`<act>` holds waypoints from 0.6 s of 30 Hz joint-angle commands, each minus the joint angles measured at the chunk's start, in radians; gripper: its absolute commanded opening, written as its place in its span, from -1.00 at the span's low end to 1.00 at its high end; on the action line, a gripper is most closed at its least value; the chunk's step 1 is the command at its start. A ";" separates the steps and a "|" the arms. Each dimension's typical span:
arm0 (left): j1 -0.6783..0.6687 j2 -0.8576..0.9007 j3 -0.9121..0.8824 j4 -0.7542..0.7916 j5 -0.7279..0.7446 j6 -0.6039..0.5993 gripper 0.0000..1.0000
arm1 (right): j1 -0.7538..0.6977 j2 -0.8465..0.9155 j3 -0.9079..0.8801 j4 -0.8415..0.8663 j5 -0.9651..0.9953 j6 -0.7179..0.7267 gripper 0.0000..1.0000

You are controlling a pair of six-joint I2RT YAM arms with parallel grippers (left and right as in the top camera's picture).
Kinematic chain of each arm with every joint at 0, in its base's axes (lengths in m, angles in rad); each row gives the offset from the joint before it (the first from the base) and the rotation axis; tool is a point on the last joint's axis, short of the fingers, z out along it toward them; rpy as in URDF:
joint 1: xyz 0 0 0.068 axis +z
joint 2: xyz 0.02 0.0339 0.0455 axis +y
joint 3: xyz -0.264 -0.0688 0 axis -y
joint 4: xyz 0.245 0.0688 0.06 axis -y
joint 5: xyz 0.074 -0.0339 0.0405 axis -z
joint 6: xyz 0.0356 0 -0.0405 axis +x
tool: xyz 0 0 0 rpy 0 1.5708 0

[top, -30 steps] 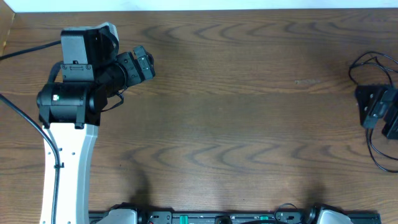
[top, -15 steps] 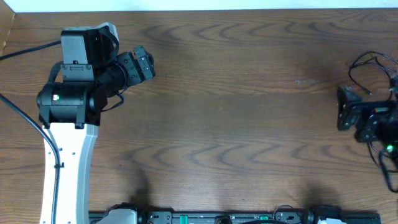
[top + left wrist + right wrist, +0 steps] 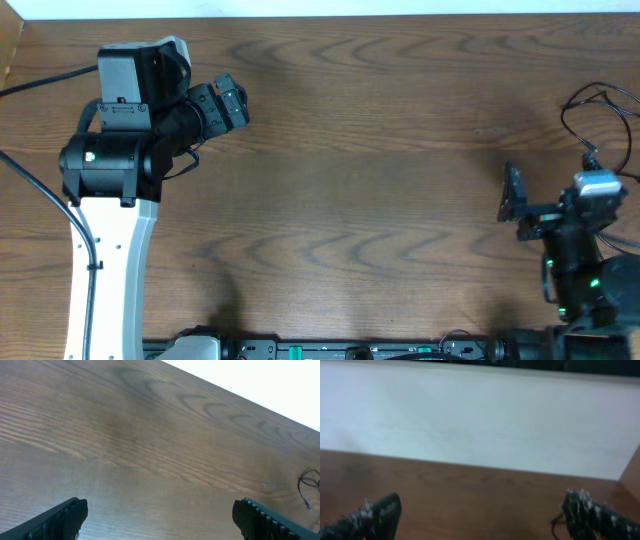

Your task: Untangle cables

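Left gripper (image 3: pixel 234 102) over table (image 3: pixel 380 150) far left, right gripper (image 3: pixel 514 195) near right edge (cord (image 3: pixel 585 100) behind it)

Overhead: evenly bright, sharp; soft shadows on table (image 3: pixel 380 180) near its front edge.
Left wrist: sharp; washed-out white beyond table's far edge.
Right wrist: blurred, grainy, dimmer.

No text, label, brand, number or sign can be read in any of the views. The arm housings show only small green lights, with no lettering that can be made out.
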 commanded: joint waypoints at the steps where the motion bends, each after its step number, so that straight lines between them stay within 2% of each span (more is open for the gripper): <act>1: 0.004 0.006 0.009 -0.003 -0.013 0.013 0.96 | 0.015 -0.079 -0.154 0.098 0.023 0.010 0.99; 5: 0.004 0.006 0.009 -0.003 -0.013 0.013 0.96 | 0.018 -0.187 -0.319 0.214 0.071 0.097 0.99; 8: 0.004 0.006 0.009 -0.003 -0.013 0.013 0.96 | 0.018 -0.266 -0.405 0.251 0.084 0.100 0.99; 18: 0.004 0.006 0.009 -0.003 -0.013 0.013 0.96 | 0.018 -0.370 -0.507 0.203 0.090 0.100 0.98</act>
